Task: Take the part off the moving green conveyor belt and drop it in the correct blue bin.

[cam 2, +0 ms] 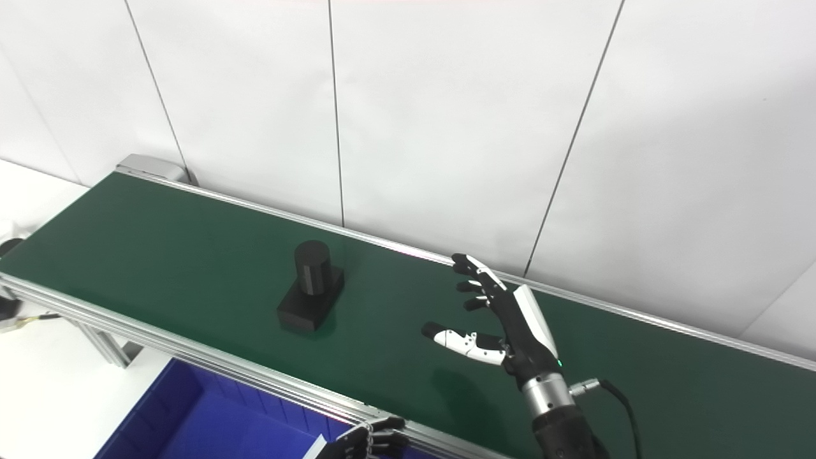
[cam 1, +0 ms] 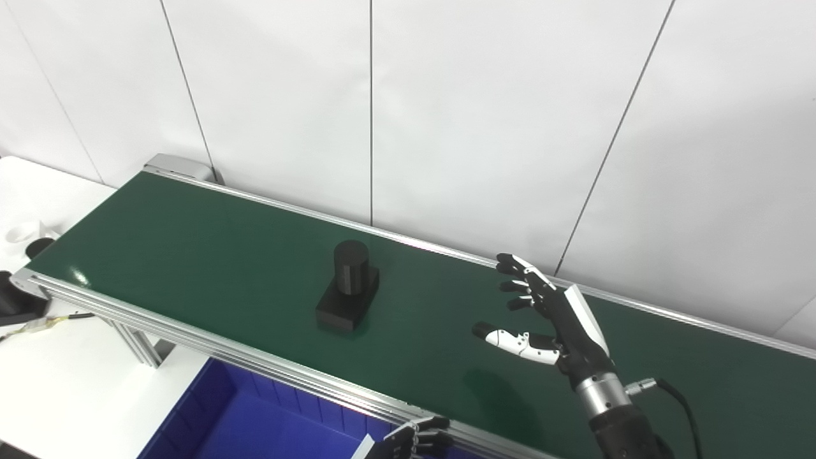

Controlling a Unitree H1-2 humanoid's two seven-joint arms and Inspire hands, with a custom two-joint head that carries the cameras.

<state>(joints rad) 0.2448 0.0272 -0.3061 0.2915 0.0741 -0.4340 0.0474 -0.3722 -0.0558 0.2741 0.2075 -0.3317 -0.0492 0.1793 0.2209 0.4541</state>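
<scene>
A black part (cam 1: 348, 285), a short cylinder standing on an oblong base, sits upright on the green conveyor belt (cam 1: 210, 255) near its middle. My right hand (cam 1: 548, 322) is open above the belt to the right of the part, fingers and thumb spread toward it, a clear gap between them. My left hand (cam 1: 414, 440) shows only at the bottom edge, below the belt's near rail, fingers curled; it holds nothing that I can see. A blue bin (cam 1: 236, 414) lies under the belt's near edge.
The belt has aluminium rails (cam 1: 223, 347) along both sides and runs along a white panelled wall. A white table (cam 1: 57, 382) at the left holds dark objects (cam 1: 16, 299) and a cable.
</scene>
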